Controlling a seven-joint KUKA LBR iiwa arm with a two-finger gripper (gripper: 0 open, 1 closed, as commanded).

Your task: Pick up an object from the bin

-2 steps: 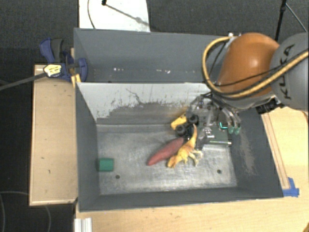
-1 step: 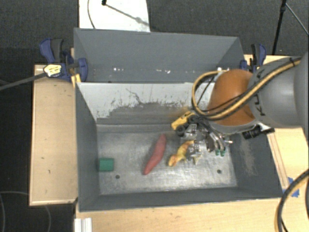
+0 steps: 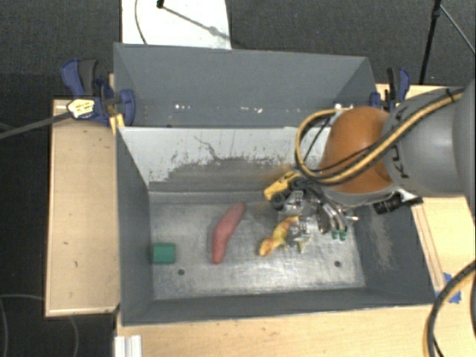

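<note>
Down on the right of the bin (image 3: 137, 222) floor, the claw (image 3: 303, 218) sits low, just beside a small yellow lump (image 3: 273, 242) (wide or narrow, I cannot tell). Judging by this, nothing is lifted yet; grasping and raising remain. A pink sausage shape (image 3: 225, 231) and a green block (image 3: 163, 253) lie further left.

The arm (image 3: 439, 151) is fat, round and grey. Near its end sits a shiny orange cover (image 3: 357, 151) like a ball. Yellow and black cables (image 3: 320, 173) loop around the cover.
</note>
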